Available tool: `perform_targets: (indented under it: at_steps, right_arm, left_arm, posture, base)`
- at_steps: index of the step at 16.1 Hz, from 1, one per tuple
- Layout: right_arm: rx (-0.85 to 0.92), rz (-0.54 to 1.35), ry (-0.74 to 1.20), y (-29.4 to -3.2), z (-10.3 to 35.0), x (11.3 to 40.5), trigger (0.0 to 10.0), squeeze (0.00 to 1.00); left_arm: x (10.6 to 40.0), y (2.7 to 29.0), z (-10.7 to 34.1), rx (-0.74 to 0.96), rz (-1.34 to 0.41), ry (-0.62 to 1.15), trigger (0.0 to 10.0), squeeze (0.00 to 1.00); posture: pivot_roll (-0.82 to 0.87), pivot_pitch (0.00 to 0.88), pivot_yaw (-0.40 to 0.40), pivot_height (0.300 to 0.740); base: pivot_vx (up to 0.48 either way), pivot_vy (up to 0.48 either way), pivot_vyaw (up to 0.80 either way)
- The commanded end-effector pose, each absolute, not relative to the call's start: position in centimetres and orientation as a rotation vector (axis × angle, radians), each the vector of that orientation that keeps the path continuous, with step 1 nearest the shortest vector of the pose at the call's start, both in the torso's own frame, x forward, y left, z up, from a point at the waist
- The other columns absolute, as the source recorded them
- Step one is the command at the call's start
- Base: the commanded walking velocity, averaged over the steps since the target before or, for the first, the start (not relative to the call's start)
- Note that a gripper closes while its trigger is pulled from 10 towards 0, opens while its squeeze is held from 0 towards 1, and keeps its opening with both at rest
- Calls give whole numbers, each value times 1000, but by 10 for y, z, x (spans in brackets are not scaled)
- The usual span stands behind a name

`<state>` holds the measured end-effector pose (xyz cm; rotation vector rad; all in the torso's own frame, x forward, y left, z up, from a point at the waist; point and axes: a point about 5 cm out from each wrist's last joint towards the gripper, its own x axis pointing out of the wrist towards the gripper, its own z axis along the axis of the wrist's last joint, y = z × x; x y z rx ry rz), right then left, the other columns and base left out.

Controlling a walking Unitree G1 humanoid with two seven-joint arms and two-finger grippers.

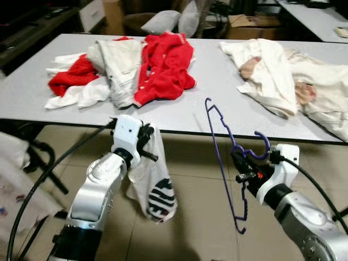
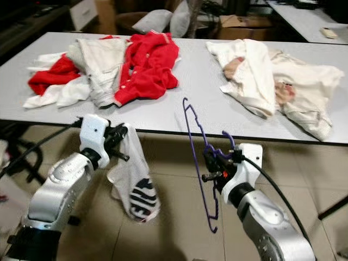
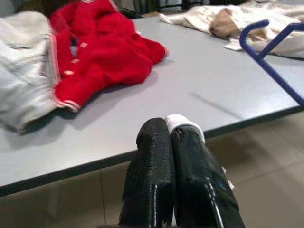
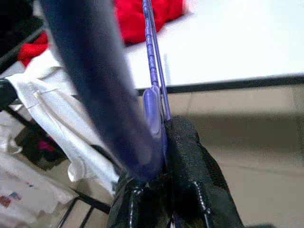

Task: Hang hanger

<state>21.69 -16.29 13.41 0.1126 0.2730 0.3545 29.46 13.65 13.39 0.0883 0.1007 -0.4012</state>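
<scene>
Left gripper [image 1: 145,142] comes first, out in front of the table [image 1: 217,92] edge, its 2 black fingers [image 3: 156,180] pressed tight on a white garment [image 1: 155,187] with a dark striped print, and the cloth hangs straight down over the tiled floor [image 1: 196,228]. Up on the table behind it sits a heap of red and pale clothes [image 1: 125,68], all still lying crumpled. Moving across to the middle, the purple hanger [image 1: 225,157] is in the air, standing nearly on end below and in front of the table edge, one shoulder pointing up, the other down toward the floor. Right gripper [image 1: 243,166] has it clamped close under the hook, fingers [image 4: 190,161] closed on the thin wire. Further right on the table, a cream garment pile [image 1: 288,76] lies untouched.

So where do we stand? Both pick-ups look done: 1 garment in hand, 1 hanger in hand. But garment and hanger are well apart, nothing is threaded, and no rail to hang from is visible. By my reading, the dressing of the hanger and the hanging itself are both still to come.
</scene>
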Motion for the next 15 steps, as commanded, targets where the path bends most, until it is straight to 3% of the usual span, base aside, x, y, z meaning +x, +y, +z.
perform_targets:
  at_steps: [1, 4, 10, 12, 15]
  right_arm:
    - [85, 409, 220, -161, 144, 218, 10000, 0]
    - [1, 498, 195, -166, 154, 215, 10000, 0]
    - [-129, 717, 225, -170, 163, 210, 10000, 0]
    - [-126, 737, 232, -170, 162, 209, 10000, 0]
    - [-143, 744, 198, -176, 170, 212, 10000, 0]
  left_arm:
    - [301, 139, 145, 74, -391, 42, 10000, 0]
    - [306, 139, 151, 57, -387, 26, 10000, 0]
    - [315, 142, 173, 51, -430, -26, 10000, 0]
    - [319, 144, 178, 55, -421, -44, 10000, 0]
    - [323, 147, 184, 57, -411, -54, 10000, 0]
  posture:
    - [-71, 0, 49, 740]
    - [-76, 0, 42, 740]
    - [-68, 0, 42, 740]
    - [-63, 0, 38, 740]
    - [-57, 0, 40, 740]
  base:
    - [0, 0, 0]
    - [0, 0, 0]
    - [365, 0, 0]
    - [386, 0, -784]
    - [387, 0, 0]
